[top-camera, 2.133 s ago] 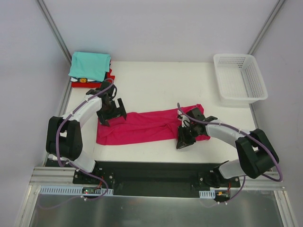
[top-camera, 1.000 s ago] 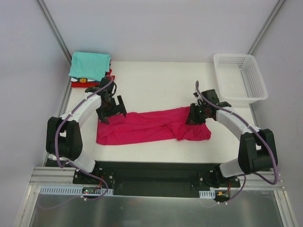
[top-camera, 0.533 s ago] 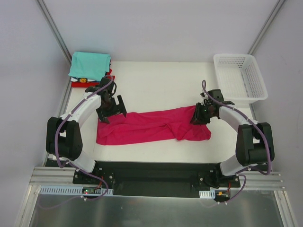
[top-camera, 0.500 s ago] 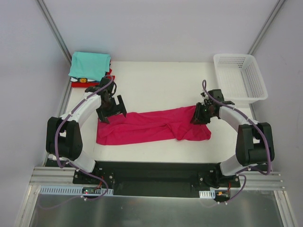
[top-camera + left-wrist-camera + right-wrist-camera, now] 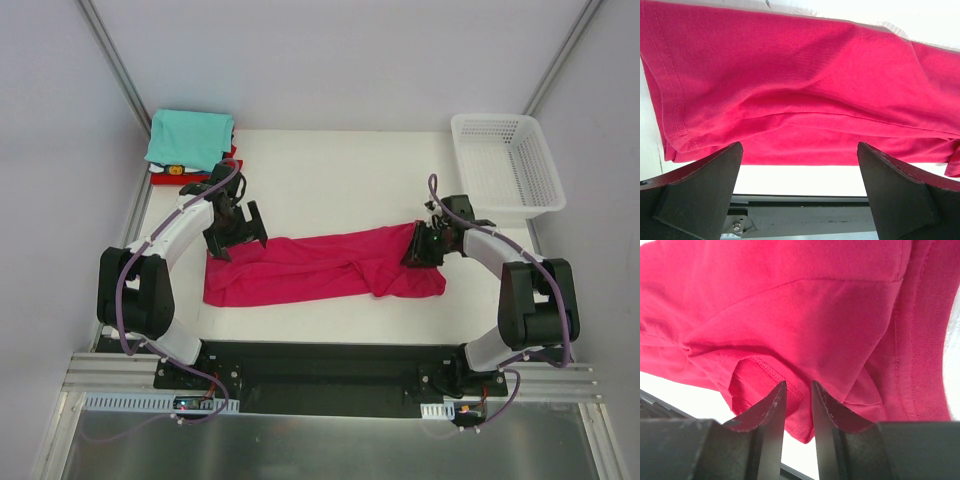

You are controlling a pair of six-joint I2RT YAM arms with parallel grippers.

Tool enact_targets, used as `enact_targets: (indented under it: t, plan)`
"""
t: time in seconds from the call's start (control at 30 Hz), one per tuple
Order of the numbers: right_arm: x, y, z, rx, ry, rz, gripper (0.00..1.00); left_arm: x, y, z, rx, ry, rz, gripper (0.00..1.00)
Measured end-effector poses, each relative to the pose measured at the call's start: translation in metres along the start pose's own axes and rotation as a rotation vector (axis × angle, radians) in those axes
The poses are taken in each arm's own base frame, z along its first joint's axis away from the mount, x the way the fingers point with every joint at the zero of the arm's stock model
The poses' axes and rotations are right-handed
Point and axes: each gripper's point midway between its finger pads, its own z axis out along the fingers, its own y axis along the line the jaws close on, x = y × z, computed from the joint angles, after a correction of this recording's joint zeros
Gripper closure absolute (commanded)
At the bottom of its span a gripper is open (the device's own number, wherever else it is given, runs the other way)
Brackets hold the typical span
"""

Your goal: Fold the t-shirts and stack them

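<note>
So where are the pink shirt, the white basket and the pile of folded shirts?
Pink shirt (image 5: 300, 265): overhead view, middle of the cloth.
White basket (image 5: 510, 212): overhead view, its near wall.
Pile of folded shirts (image 5: 190, 138): overhead view, the teal top one.

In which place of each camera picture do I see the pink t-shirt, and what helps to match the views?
Top camera: the pink t-shirt lies across the middle of the white table.
Left wrist: it fills the upper part.
Right wrist: it fills nearly the whole picture.
Shared landmark: the strip of white table bordering the shirt.
</note>
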Motion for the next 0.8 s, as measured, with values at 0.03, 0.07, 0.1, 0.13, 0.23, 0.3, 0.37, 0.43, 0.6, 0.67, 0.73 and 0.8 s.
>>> enact_targets:
  t: [0.03,0.07,0.1,0.13,0.23,0.3,0.37,0.43,0.6,0.67,0.73,0.8]
  plan:
    - [0.0014,-0.0003,0.0006,-0.001,0.003,0.002,0.7,0.0,0.0,0.0,0.0,0.0,0.0,0.01]
    - [0.0026,-0.0006,0.0013,-0.003,0.004,0.004,0.7,0.0,0.0,0.0,0.0,0.0,0.0,0.01]
    - [0.0037,-0.0008,0.0018,-0.005,0.006,0.004,0.7,0.0,0.0,0.0,0.0,0.0,0.0,0.01]
    - [0.0051,-0.001,0.0025,-0.007,0.009,0.005,0.7,0.0,0.0,0.0,0.0,0.0,0.0,0.01]
    - [0.0092,-0.0011,0.004,-0.015,0.017,0.011,0.71,0.0,0.0,0.0,0.0,0.0,0.0,0.01]
    - [0.011,-0.0014,0.0047,-0.017,0.022,0.014,0.71,0.0,0.0,0.0,0.0,0.0,0.0,0.01]
    - [0.0109,-0.001,0.0047,-0.019,0.021,0.015,0.71,0.0,0.0,0.0,0.0,0.0,0.0,0.01]
    - [0.0101,0.0003,0.0048,-0.026,0.018,0.015,0.71,0.0,0.0,0.0,0.0,0.0,0.0,0.01]
    - [0.0106,0.0016,0.0047,-0.033,0.021,0.015,0.71,0.0,0.0,0.0,0.0,0.0,0.0,0.01]
    - [0.0107,0.0018,0.0046,-0.034,0.022,0.015,0.71,0.0002,0.0001,0.0001,0.0,0.001,0.0,0.01]
    - [0.0109,0.0021,0.0045,-0.036,0.023,0.015,0.71,0.0006,0.0005,0.0004,-0.001,0.002,-0.001,0.01]
    - [0.0107,0.0025,0.004,-0.037,0.021,0.015,0.71,0.0015,0.0011,0.001,-0.003,0.004,-0.001,0.01]
